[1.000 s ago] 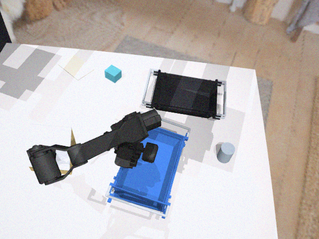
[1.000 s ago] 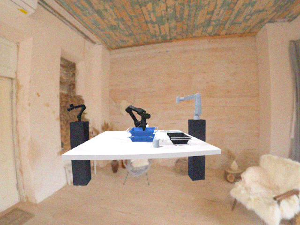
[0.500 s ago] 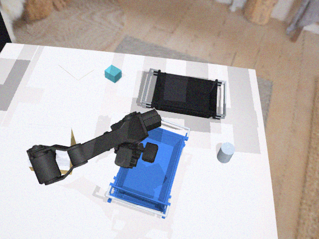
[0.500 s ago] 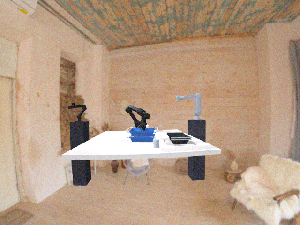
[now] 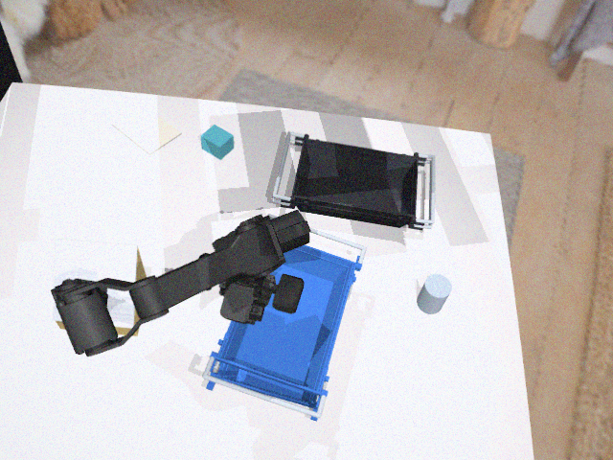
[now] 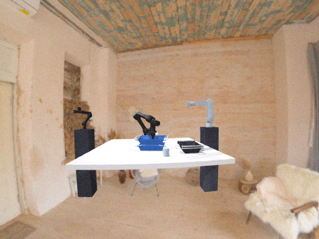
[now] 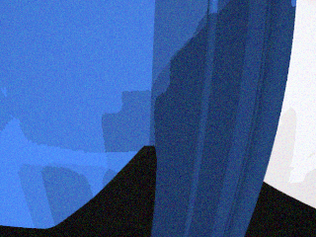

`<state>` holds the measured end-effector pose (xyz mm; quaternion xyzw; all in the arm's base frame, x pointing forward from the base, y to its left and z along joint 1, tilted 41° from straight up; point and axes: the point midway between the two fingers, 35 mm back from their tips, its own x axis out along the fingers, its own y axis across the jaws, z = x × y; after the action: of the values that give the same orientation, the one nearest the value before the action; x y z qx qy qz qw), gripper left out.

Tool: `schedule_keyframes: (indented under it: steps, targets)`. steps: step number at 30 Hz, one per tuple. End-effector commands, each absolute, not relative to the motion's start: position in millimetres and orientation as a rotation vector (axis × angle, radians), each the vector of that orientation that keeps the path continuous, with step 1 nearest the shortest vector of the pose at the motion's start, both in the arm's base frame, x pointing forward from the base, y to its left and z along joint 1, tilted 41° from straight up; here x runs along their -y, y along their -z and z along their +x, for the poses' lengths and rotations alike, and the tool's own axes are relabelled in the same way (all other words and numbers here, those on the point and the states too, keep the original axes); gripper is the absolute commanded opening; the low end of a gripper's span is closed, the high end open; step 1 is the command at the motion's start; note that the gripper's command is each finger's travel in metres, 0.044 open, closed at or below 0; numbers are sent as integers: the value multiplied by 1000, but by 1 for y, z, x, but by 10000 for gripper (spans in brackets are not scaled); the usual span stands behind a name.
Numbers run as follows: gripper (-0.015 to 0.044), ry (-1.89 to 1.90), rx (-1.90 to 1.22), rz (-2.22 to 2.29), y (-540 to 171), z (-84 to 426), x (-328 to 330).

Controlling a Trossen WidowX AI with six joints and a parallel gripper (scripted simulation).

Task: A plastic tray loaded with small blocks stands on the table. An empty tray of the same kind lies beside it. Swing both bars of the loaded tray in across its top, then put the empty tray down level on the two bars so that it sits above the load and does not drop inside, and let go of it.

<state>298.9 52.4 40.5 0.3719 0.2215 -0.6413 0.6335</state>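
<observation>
From left to right in the top view, the teal cube (image 5: pixel 216 142) is apart, near the far edge of the table (image 5: pixel 420 376) (image 6: pixel 152 166). Next is the gripper (image 5: pixel 261 297) (image 6: pixel 153 137) (image 7: pixel 173 157), its fingers closed on the left long wall of the upper tray (image 5: pixel 292 341) (image 6: pixel 144 140) (image 7: pixel 197 197). In the wrist view this wall passes between the 2 dark fingers, so the grip is on 1 side only.

The upper tray, which I take for the empty 1, is above the lower tray (image 5: pixel 313 418) (image 6: pixel 151 148); its body lies to the right of the grip. The long axes of these 2 blue trays seem nearly the same, from upper right to lower left. This relation decides the coming move: each end should lie over 1 bar of the lower tray. I cannot tell if both bars are fully in, or if the upper tray already touches them. The blocks are hidden.

I judge the task is near its end: lower a little if needed, check the level, then open. With a side grip, the free right side could sag or slip inside. The black tray (image 5: pixel 353 183) (image 6: pixel 190 147) and the cylinder (image 5: pixel 433 293) (image 6: pixel 166 151) stand farther right, not involved.
</observation>
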Motion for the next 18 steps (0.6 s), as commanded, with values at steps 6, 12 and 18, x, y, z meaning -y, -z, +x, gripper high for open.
schedule_keyframes:
  steps: [6, 12, 18]
  targets:
    - [0, 1490, -521, 839, -37, 294, -48]
    - [0, 1490, -521, 839, -37, 294, -48]
    - [0, 1475, -512, 846, -37, 297, -49]
